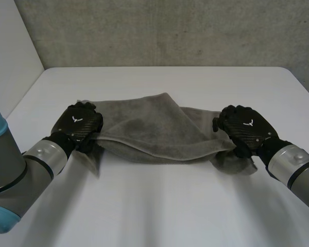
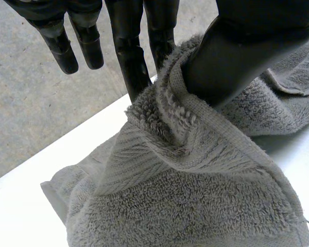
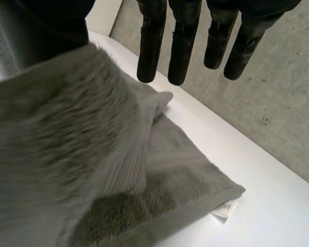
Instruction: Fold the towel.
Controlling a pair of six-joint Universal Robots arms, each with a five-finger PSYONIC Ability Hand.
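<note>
1. The left hand [image 1: 80, 126] is clamped on the left end of the towel [image 1: 154, 128]. Its thumb pinches a hemmed corner against the fingers, and the remaining fingers stand straight and clear of the cloth.
2. The right hand [image 1: 244, 128] is at the towel's right end. Cloth is bunched up against its thumb with straight fingers above, which looks like a pinch on the edge.
3. Between the hands, a raised layer of towel sags in a shallow curve over a lower layer. The lower layer lies flat on the white tabletop [image 1: 159, 206], across its middle and with its long side parallel to the far edge.
4. The towel is plain grey terry with a thick looped pile. It has a flatter ribbed band near the hem and a stitched border. A small white label [image 3: 224, 210] sticks out at a flat corner, beyond the right hand's fingertips.
5. It is likely light, soft and fully limp, with a pile that grips well, and it is not fragile.
6. It will droop wherever it is unsupported. The best hold is probably the two corners of one edge, kept stretched apart so the edges line up.
</note>
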